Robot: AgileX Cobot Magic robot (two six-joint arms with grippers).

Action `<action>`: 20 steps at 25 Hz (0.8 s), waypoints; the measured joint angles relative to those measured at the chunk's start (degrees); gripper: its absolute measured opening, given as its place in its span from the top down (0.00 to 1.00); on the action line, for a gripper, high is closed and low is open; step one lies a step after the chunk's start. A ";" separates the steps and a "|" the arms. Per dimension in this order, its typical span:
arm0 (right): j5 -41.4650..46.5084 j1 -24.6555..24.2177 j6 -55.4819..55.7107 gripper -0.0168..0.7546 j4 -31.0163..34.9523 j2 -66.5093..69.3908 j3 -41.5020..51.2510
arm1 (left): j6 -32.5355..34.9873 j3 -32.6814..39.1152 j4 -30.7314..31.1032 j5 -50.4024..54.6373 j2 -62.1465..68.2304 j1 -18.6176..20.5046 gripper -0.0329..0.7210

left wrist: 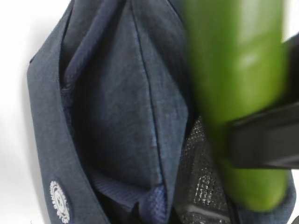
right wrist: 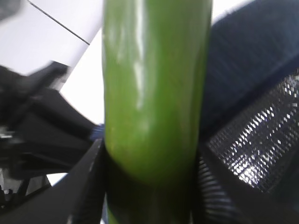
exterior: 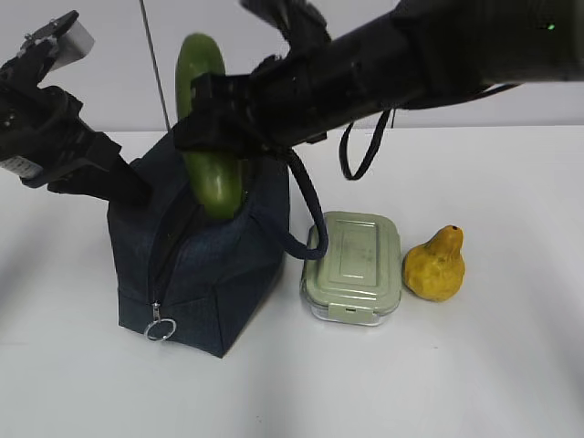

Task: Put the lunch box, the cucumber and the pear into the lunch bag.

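The dark green cucumber (exterior: 203,82) stands upright, its lower end dipping into the open top of the navy lunch bag (exterior: 210,274). My right gripper (exterior: 217,114) reaches across from the right and is shut on the cucumber (right wrist: 154,84), one finger (right wrist: 88,182) on each side. My left gripper (exterior: 137,190) is shut on the bag's left top edge; its jaws are hidden in the left wrist view, which shows bag fabric (left wrist: 117,102), the cucumber (left wrist: 233,84) and silver lining (left wrist: 201,186). The lunch box (exterior: 354,266) and the pear (exterior: 436,265) sit on the table to the right of the bag.
The bag's zipper runs down its front corner to a metal ring pull (exterior: 160,329). Its loop handle (exterior: 306,219) hangs over the right side toward the lunch box. A black cable (exterior: 365,151) dangles below the right arm. White tabletop (exterior: 493,365) surrounds everything.
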 joint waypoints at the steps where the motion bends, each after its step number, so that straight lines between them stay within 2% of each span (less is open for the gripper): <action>1: -0.13 0.12 -0.28 0.52 0.59 1.64 0.00 | 0.00 0.00 0.00 0.00 0.00 0.00 0.94; 5: -0.42 0.12 -0.76 0.52 -0.17 3.97 0.00 | -0.05 0.00 0.00 -0.12 0.00 0.00 0.94; 8: 0.59 0.12 1.12 0.52 -5.49 3.97 -0.12 | -0.05 0.00 -0.04 -0.19 0.00 0.00 0.94; 13: 2.05 0.12 13.24 0.52 -17.62 3.97 -0.15 | -0.05 0.00 -0.83 -0.30 0.00 0.00 0.94; 20: 2.77 0.12 24.80 0.52 -26.15 4.11 -0.27 | -0.05 0.00 -1.35 -0.32 0.00 -0.07 0.94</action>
